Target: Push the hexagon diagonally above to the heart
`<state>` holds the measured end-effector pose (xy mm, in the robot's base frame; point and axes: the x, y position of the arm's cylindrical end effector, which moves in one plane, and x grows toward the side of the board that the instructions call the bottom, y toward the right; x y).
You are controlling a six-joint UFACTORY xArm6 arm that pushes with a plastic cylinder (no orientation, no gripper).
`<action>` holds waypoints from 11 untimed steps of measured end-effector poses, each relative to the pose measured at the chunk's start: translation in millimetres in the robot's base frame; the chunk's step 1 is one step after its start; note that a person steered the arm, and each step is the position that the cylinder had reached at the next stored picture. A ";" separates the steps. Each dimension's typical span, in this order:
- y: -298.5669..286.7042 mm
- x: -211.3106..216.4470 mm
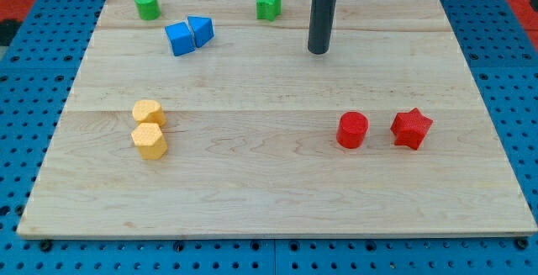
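Observation:
A yellow hexagon block sits at the view's left, touching a yellow heart block just above it. My tip stands on the board in the upper middle, far to the right of both yellow blocks and touching no block. It is below and to the right of the green star block.
A green cylinder sits at the top left. A blue cube and a blue triangular block touch each other below it. A red cylinder and a red star sit at the right.

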<state>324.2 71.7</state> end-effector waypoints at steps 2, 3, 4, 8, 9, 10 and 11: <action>0.0 0.0; 0.0 0.0; 0.0 0.0; -18.8 11.7; -18.8 11.7; -19.9 11.7; -20.7 11.7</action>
<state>335.9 51.1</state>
